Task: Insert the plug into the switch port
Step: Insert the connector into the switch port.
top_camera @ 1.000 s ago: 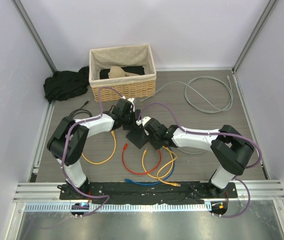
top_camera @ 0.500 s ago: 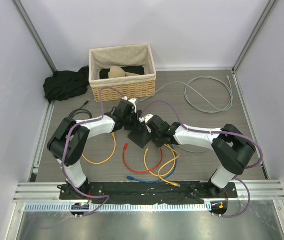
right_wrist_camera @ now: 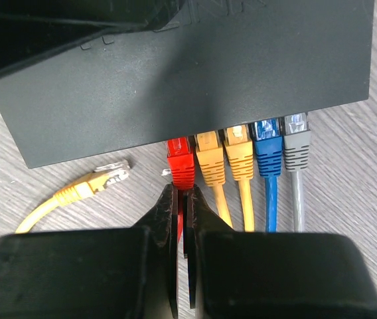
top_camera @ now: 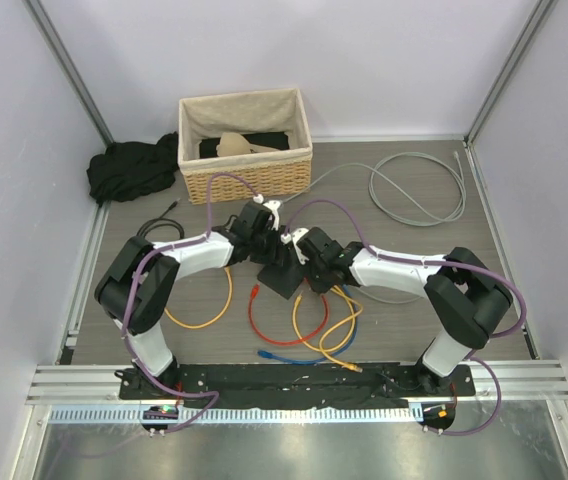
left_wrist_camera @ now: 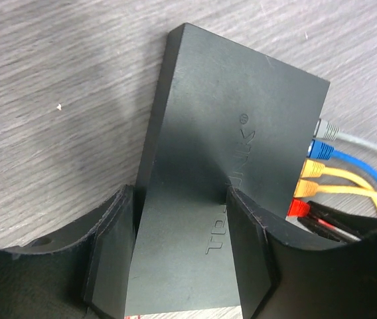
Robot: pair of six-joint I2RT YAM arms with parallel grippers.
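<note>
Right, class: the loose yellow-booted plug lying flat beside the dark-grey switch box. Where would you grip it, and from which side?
I'd take the loose yellow plug by its boot, just behind the clear tip, from above, fingers across its sides. It lies flat, apart from the dark-grey switch box, cable trailing away, so the tip stays free for a port.

Left arm [top_camera: 186, 250]: elbow raised out to the left, forearm reaching inward toward the table's middle.
Left gripper [left_wrist_camera: 178, 256]: fingers [left_wrist_camera: 109, 259] spread wide, one at a side edge of the switch [left_wrist_camera: 235, 133], the other over its top face.
Right arm [top_camera: 394, 272]: mirrored, with the elbow out to the right and the forearm angled inward.
Right gripper [right_wrist_camera: 180, 199]: fingers nearly together, pinching the tail of the red plug [right_wrist_camera: 180, 159].
Heads: close together, facing each other.
</note>
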